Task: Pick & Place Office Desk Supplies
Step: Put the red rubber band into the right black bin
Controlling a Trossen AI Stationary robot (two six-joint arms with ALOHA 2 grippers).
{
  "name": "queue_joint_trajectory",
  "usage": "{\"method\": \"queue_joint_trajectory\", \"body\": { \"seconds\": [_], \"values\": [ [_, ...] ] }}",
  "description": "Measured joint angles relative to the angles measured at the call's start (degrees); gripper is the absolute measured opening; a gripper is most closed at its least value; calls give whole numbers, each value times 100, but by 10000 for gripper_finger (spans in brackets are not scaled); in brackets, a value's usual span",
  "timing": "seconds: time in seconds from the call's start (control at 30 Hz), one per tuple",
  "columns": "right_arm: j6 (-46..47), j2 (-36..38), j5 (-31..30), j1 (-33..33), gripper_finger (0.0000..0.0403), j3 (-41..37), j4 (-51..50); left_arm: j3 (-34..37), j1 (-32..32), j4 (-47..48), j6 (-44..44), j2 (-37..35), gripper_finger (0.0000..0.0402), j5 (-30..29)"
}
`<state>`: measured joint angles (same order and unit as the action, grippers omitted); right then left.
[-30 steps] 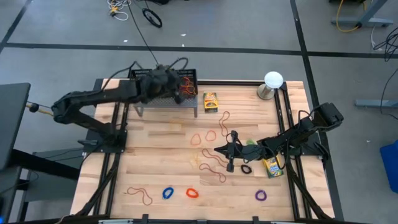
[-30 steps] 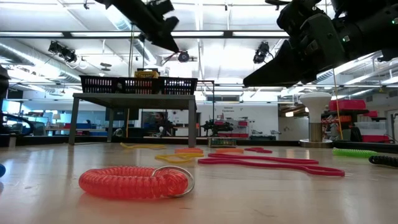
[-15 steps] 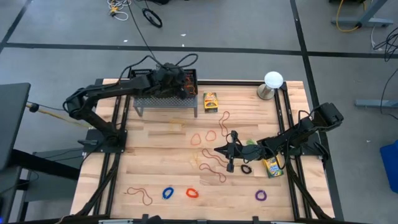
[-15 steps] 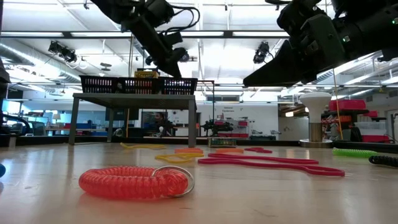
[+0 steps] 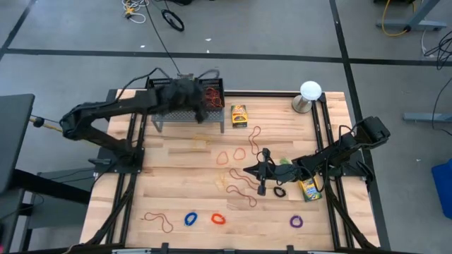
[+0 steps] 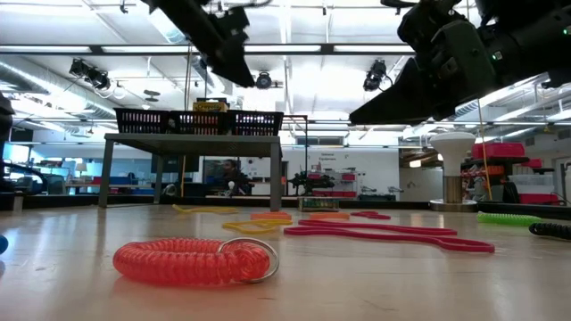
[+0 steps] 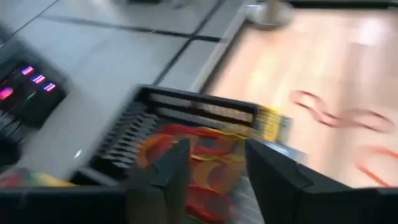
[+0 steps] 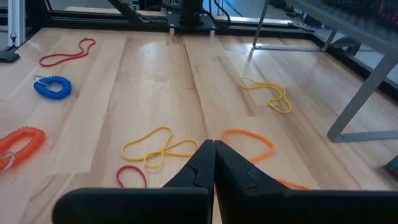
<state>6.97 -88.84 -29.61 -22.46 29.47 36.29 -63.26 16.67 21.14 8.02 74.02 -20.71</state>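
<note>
Hovering over the black wire basket [image 5: 189, 99] at the far side of the bench [image 5: 183, 180], the left pincer [image 7: 214, 171] has its fingers parted with nothing between them; red and yellow bands and a crayon box [image 7: 270, 123] already lie in the basket below it. The right pincer [image 8: 214, 163] hangs low over the middle of the bench, fingers pressed together and empty, above loose rubber bands [image 5: 239, 180]. More supplies remain scattered: a crayon box [image 5: 239, 116] just beside the basket, another [image 5: 308, 189] near the right arm, and coiled loops in red [image 6: 192, 260], blue [image 5: 191, 219] and purple [image 5: 296, 221] along the near edge. Thin bands lying flat on wood are the likely trouble: closed fingers could slide over one without catching it, or snag two tangled loops together.
</note>
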Motion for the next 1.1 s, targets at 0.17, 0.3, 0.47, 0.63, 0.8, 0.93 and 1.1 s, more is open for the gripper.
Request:
{"method": "queue_joint_trajectory", "body": {
  "seconds": [0.17, 0.3, 0.47, 0.63, 0.8, 0.93, 1.1],
  "values": [
    [22, -2, -2, 2, 7, 2, -151, 1349, -1152, -1278, 121, -467, 83, 282],
    [233, 0, -145, 2, 7, 2, -144, 2708, -2046, -3409, 193, -568, 27, 344],
    [627, -1, -480, 53, 7, 2, -301, 4154, -2759, -6261, 255, -406, 8, 347],
    [1152, -2, -532, 167, 16, 207, -1000, 4887, -3024, -7357, -155, -253, 19, 269],
    [1554, -2, -700, 202, 58, 770, -2484, 5020, -3019, -7235, -475, -165, 20, -12],
    [1786, -2, -754, 478, 93, 887, -3089, 5026, -3018, -7219, -526, -42, 20, -52],
    [2204, -27, -113, 1163, 126, 848, -3176, 5029, -3016, -7219, -523, 39, 20, -46]
  ]
}}
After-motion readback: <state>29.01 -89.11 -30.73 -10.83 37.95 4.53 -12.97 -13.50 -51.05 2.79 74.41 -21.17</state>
